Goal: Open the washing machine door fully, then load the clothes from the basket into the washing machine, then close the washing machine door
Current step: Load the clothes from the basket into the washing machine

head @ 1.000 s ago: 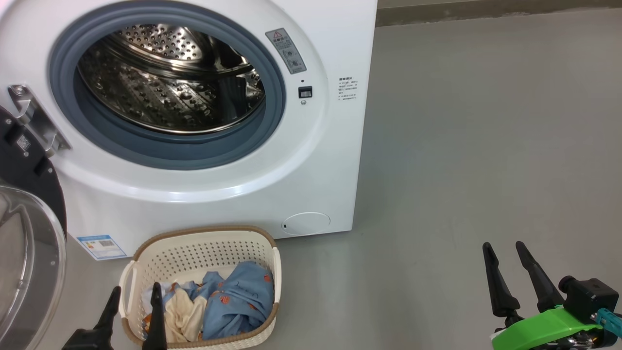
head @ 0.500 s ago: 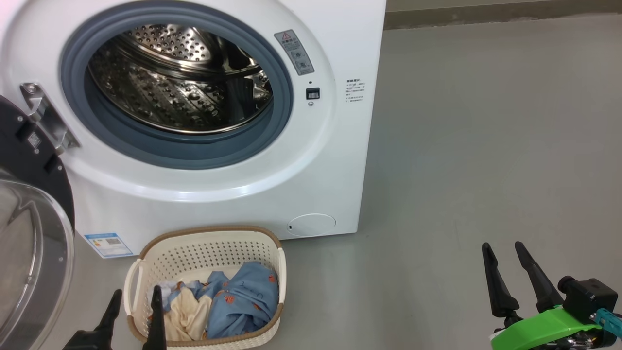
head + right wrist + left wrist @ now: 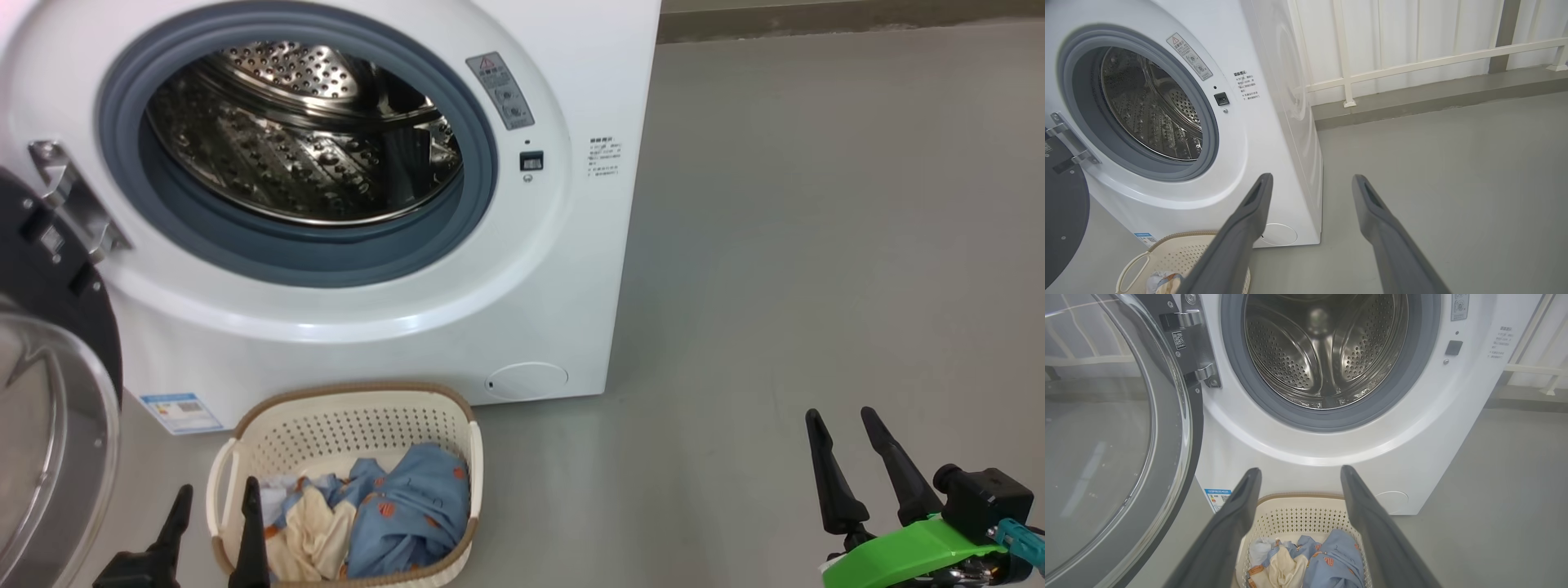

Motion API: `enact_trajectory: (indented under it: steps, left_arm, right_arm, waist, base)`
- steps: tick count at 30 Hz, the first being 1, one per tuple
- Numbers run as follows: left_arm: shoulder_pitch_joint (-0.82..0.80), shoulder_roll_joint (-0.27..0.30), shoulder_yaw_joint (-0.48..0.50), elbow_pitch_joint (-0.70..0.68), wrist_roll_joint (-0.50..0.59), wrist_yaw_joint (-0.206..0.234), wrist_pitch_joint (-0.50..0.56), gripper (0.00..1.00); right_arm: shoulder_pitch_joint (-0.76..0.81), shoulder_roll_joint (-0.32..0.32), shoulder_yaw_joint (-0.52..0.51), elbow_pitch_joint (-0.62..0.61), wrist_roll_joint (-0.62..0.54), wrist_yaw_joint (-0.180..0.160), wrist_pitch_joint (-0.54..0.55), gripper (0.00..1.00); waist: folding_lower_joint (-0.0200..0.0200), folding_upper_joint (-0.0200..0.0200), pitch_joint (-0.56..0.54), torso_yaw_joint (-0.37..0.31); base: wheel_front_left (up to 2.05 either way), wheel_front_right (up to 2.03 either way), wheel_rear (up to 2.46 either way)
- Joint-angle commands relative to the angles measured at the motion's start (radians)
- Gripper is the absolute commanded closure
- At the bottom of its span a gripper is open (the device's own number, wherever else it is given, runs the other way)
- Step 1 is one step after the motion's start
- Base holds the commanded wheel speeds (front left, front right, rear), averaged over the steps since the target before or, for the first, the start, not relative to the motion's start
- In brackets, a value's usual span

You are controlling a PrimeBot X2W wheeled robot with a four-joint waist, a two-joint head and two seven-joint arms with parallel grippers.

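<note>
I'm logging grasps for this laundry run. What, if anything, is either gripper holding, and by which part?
Nothing is held. The left gripper is open near the basket; the right gripper is open over the floor.

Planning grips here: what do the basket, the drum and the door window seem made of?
Basket: cream moulded plastic, matte, by its punched holes; brown woven-look rim. Drum: probably stainless steel, by its mirror shine and perforations. Door window: clear and glossy, glass or plastic; cannot tell which.
</note>
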Motion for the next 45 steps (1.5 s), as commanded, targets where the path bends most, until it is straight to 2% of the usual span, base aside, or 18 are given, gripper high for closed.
enact_trajectory:
  steps: [1,13,26,45]
  left_arm:
    - [-0.05,0.011,0.039,-0.018,0.002,0.004,-0.011,0.0]
    - [-0.052,0.005,0.057,-0.041,0.029,0.02,-0.011,0.0]
    - [-0.043,-0.004,0.038,-0.046,0.021,-0.011,-0.011,0.0]
    - [-0.031,-0.008,0.039,-0.068,0.037,-0.012,-0.011,0.0]
  right_arm:
    - [-0.03,-0.013,0.025,-0.02,-0.001,0.002,-0.012,0.0]
    - [-0.037,-0.018,0.03,-0.019,0.008,0.002,-0.012,0.0]
    - [-0.043,-0.019,0.032,-0.016,0.005,0.002,-0.012,0.0]
    - [-0.04,-0.019,0.037,-0.006,-0.003,0.002,-0.011,0.0]
  waist:
    - [0.0,0.0,0.002,0.0]
    - [0.0,0.0,0.018,-0.004]
    - [0.0,0.0,0.026,-0.007]
    - [0.0,0.0,0.019,-0.006]
  base:
    - [1.39,-1.39,0.0]
    - [1.06,-1.06,0.0]
    - [0.02,-0.02,0.0]
    - [0.0,0.0,0.0]
